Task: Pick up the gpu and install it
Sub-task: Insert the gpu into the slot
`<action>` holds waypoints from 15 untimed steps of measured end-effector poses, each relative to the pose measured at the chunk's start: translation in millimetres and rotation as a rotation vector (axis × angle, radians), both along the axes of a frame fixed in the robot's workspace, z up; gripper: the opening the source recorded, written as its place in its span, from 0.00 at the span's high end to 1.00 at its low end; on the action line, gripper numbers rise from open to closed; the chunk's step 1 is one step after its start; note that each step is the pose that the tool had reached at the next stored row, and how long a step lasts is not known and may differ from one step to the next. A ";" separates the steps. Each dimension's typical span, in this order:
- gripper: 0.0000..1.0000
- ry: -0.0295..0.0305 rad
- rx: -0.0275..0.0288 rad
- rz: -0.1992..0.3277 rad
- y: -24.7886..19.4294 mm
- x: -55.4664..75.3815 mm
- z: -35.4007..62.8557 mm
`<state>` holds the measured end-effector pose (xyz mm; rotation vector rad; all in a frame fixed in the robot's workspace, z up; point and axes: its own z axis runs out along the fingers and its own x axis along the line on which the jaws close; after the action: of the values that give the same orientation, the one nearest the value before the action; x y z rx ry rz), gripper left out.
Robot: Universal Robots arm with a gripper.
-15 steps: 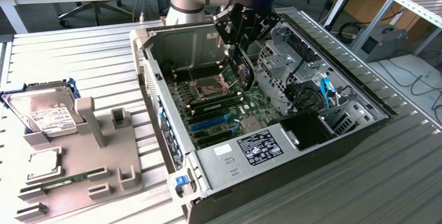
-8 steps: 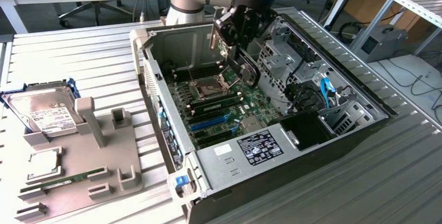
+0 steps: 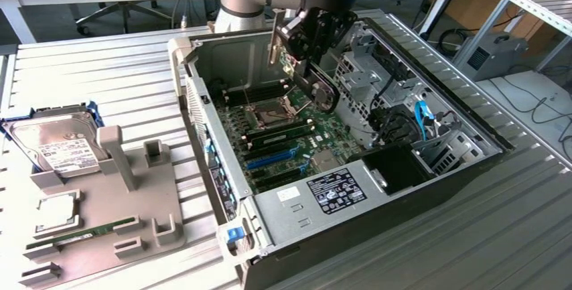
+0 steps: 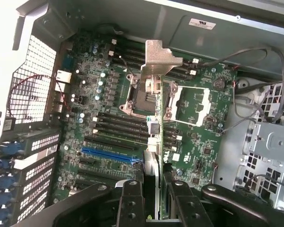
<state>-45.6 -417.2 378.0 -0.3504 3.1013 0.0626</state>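
Observation:
The gpu [image 3: 304, 79] hangs over the open computer case [image 3: 224, 236], with its silver bracket [image 3: 272, 35] toward the case's rear wall and its green circuit board in view. My gripper [image 3: 313, 39] is shut on it from above. In the wrist view the gpu [image 4: 154, 125] appears edge-on, its bracket [image 4: 158, 59] at the far end and the gripper [image 4: 156, 201] clamped on both faces. It hovers above the motherboard [image 4: 199, 142], over the CPU socket area, apart from the blue slot [image 4: 109, 155].
A grey parts tray [image 3: 134, 216] at the exterior view's left holds a hard drive [image 3: 58, 146], a CPU [image 3: 53, 213] and a RAM stick [image 3: 85, 233]. Inside the case are the power supply [image 3: 331, 189], drive cages [image 3: 384, 76] and loose cables [image 3: 420, 119].

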 end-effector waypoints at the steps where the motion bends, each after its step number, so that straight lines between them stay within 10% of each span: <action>1: 0.74 0.0000 0.0000 0.003 0.0 0.0 0.0; 15: 0.74 0.0000 0.0000 0.046 0.0 0.1 0.0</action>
<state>-45.5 -417.2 378.0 -0.4219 3.0933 0.0633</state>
